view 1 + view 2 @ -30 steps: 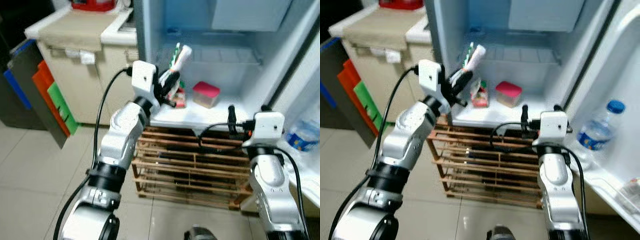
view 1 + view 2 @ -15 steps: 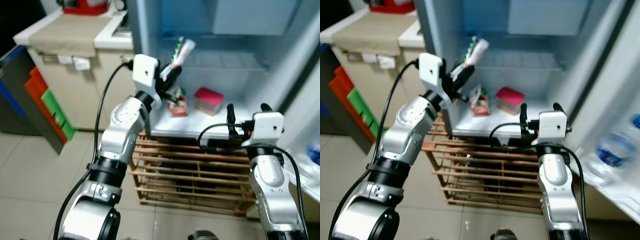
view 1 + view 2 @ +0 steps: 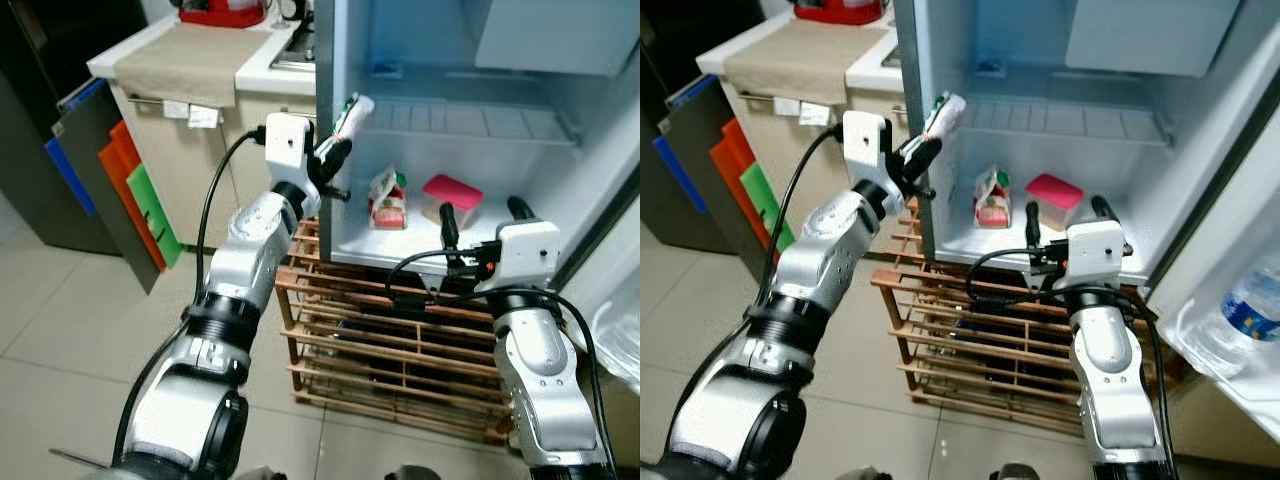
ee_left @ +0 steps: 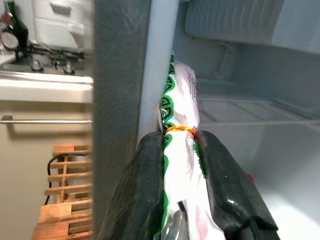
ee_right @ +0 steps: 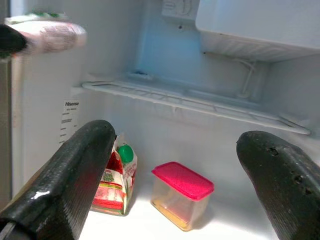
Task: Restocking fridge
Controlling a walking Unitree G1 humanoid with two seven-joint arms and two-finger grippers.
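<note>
My left gripper [image 3: 333, 157] is shut on a white and green packet [image 3: 352, 112] tied with an orange band [image 4: 180, 129]. It holds the packet roughly horizontal against the front edge of the open fridge's left wall [image 4: 120, 100], level with the wire shelf [image 3: 470, 120]. My right gripper [image 3: 482, 215] is open and holds nothing, just in front of the bottom shelf [image 3: 420, 240]. On that shelf stand a red and green carton [image 5: 115, 175] and a clear container with a pink lid [image 5: 182, 192].
A wooden slatted rack [image 3: 400, 340] sits under the fridge. To the left is a kitchen counter [image 3: 190, 70] with coloured boards [image 3: 110, 190] leaning by it. The fridge door at right holds a water bottle [image 3: 1250, 310]. A closed compartment [image 3: 560, 30] tops the fridge interior.
The camera has shifted, so the whole scene sits differently. The left gripper still holds the packet, now closer to the fridge's left wall edge. The right gripper stays open at the shelf front.
</note>
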